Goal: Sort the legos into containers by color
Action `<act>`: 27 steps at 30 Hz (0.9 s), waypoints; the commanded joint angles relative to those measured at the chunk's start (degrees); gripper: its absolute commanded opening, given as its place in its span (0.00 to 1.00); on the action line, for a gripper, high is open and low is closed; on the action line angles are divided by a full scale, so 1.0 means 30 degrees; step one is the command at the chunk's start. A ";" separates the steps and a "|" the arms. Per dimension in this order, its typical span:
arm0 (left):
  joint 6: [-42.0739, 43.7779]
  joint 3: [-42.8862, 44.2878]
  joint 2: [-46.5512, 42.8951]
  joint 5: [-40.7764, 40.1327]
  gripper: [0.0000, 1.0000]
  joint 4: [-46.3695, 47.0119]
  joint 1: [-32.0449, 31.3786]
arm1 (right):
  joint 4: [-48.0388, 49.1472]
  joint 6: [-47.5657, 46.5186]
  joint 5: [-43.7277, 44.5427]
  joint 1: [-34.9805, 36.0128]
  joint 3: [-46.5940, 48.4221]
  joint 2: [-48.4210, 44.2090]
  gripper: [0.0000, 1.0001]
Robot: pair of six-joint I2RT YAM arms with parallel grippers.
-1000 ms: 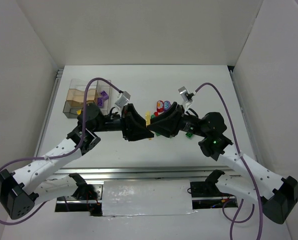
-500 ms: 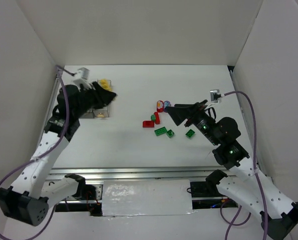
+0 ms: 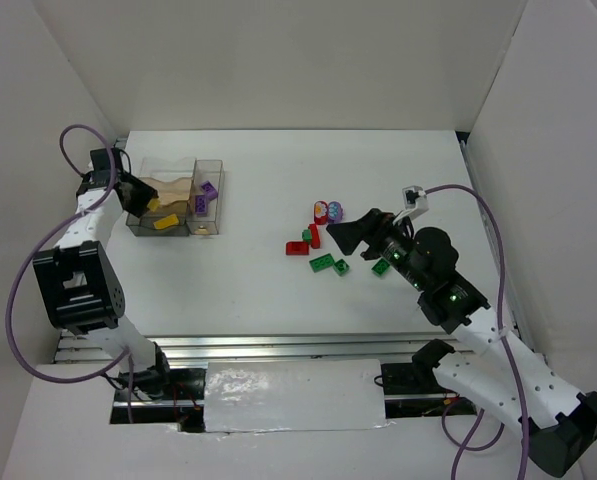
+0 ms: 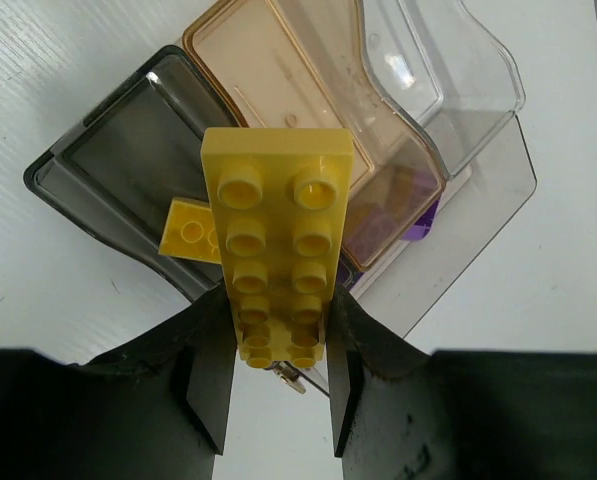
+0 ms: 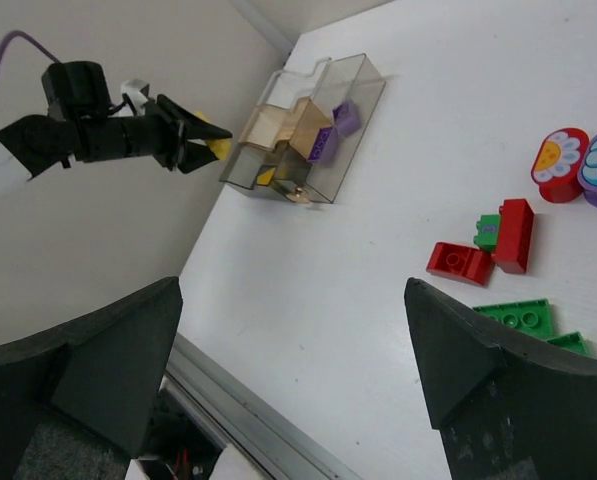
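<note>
Yellow brick [image 4: 278,230] held over box [image 4: 118,150]
It is clamped by the left hand [image 4: 278,345]; purple bricks [image 3: 206,192] lie inside. The right hand [image 5: 298,370] is spread wide, empty, near loose bricks [image 3: 323,262] on the desk [image 3: 258,290].

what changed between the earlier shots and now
The left pincer closed on the yellow brick in the middle, where both arms met, and swung left. It now holds the brick above the box. The right pincer opened and pulled back to the right. The box and the loose bricks stayed put.
</note>
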 commanded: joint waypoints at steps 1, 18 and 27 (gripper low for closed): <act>-0.1132 0.0298 0.0251 0.0388 0.16 0.0296 0.0285 | 0.0213 -0.0609 -0.0212 -0.0048 -0.0198 0.0177 1.00; -0.2451 -0.1960 0.0487 0.1093 0.84 0.2379 0.0900 | 0.0273 -0.1078 -0.0973 -0.0048 0.0739 0.2024 1.00; 0.0853 -0.0472 -0.5098 0.0799 1.00 -0.0278 -0.0469 | -0.6153 -0.1810 0.3268 -0.0194 0.6326 0.8780 1.00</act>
